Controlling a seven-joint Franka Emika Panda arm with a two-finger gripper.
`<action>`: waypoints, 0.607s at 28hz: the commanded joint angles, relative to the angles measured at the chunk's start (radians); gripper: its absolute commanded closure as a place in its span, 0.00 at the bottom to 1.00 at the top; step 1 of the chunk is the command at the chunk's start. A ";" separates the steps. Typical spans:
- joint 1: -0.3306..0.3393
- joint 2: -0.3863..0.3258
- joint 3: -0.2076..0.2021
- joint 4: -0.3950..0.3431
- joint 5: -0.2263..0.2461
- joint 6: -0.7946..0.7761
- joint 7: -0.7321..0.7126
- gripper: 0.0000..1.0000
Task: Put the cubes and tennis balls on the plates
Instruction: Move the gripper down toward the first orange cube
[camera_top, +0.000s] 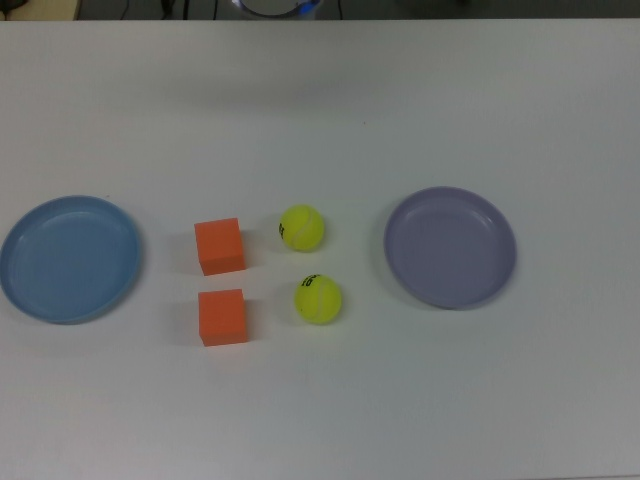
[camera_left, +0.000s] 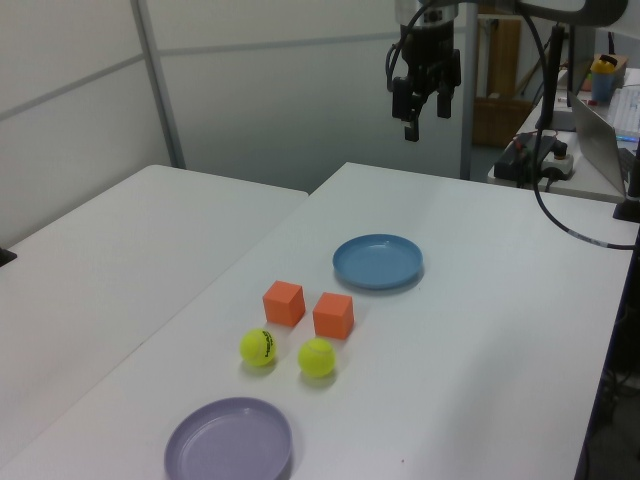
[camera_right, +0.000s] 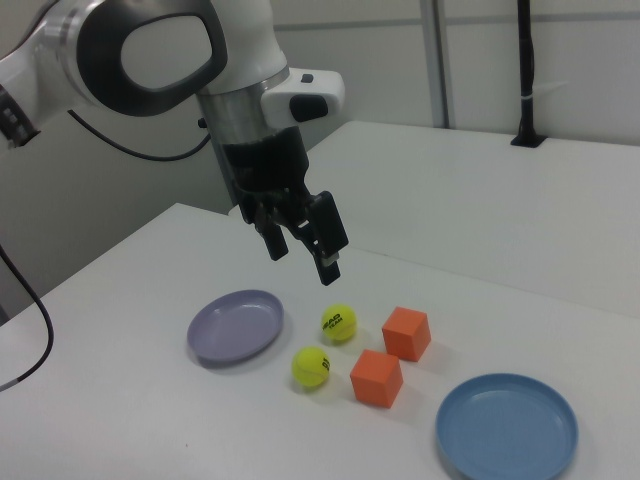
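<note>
Two orange cubes (camera_top: 219, 246) (camera_top: 222, 317) sit side by side on the white table, with two yellow-green tennis balls (camera_top: 302, 228) (camera_top: 318, 299) just to the top view's right of them. A light blue plate (camera_top: 70, 258) lies bare at the top view's left. At the top view's right a lavender plate (camera_top: 450, 247) lies bare too. My gripper (camera_right: 303, 257) hangs open and holds nothing, well above the table. In the left view the gripper (camera_left: 427, 115) is high over the far end of the table, beyond the blue plate (camera_left: 378, 261).
A second white table (camera_left: 120, 250) adjoins along the left view's left. A desk with a laptop (camera_left: 600, 125), cables and a power strip stands at the left view's right. The arm's cable (camera_left: 570, 225) droops over the table's far right edge.
</note>
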 joint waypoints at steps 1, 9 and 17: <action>0.012 0.009 0.014 0.008 0.080 0.016 -0.031 0.00; 0.012 0.088 0.077 -0.025 0.118 0.213 -0.024 0.00; 0.072 0.236 0.125 -0.033 0.049 0.414 0.045 0.00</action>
